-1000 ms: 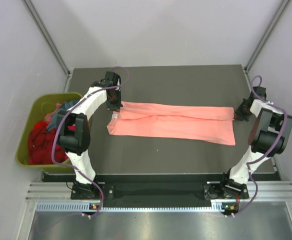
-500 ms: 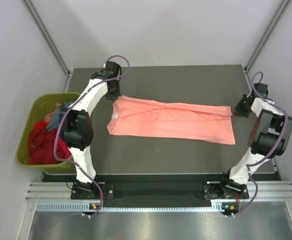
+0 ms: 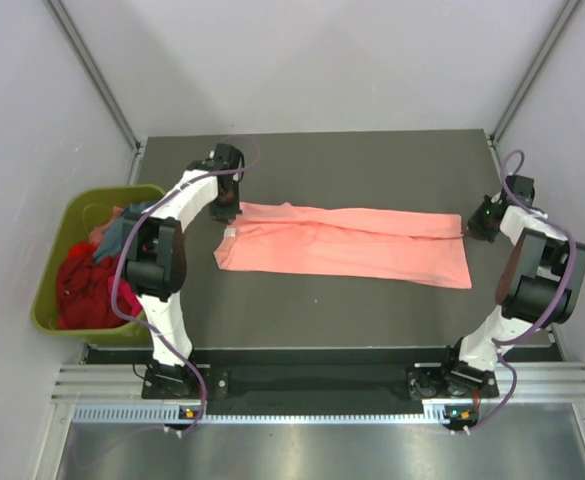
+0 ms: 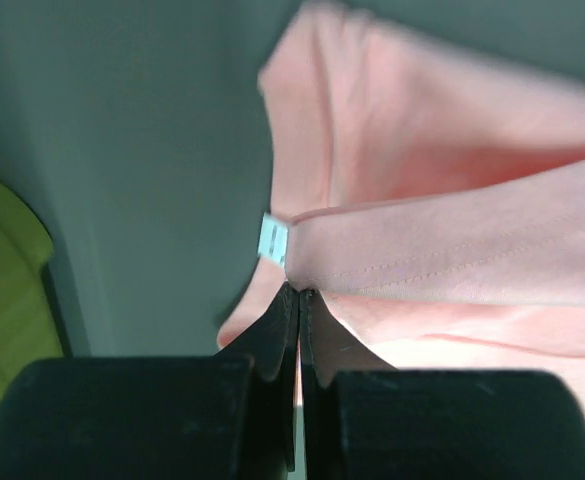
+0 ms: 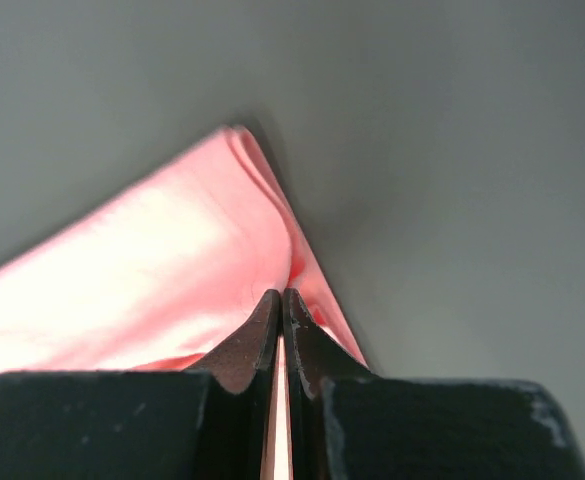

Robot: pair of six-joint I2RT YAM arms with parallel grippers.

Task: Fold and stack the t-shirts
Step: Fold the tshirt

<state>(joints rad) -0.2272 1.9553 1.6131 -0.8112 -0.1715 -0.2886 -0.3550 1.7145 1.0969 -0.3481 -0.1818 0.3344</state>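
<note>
A large salmon-pink t-shirt point(image 3: 347, 250) lies across the dark table point(image 3: 372, 165) as a long band, its far edge doubled over. My left gripper point(image 3: 230, 208) is at the band's far-left corner. In the left wrist view that left gripper point(image 4: 295, 292) is shut on the hemmed edge of the pink t-shirt point(image 4: 452, 250), beside a small white label point(image 4: 272, 238). My right gripper point(image 3: 470, 226) is at the far-right corner. The right wrist view shows the right gripper point(image 5: 282, 296) pinching a fold of the pink t-shirt point(image 5: 172, 260). More t-shirts, red point(image 3: 82, 290) and teal-blue point(image 3: 122, 228), are heaped in the bin.
An olive-green plastic bin point(image 3: 44, 285) stands off the table's left edge; its wall point(image 4: 2, 300) shows in the left wrist view. Grey walls close in the back and both sides. Bare dark tabletop lies beyond and in front of the pink shirt.
Both grippers carried the shirt's far edge away from me, spreading it wider, then brought it back toward the near side. The shirt is a narrower band again. Both stayed shut.
</note>
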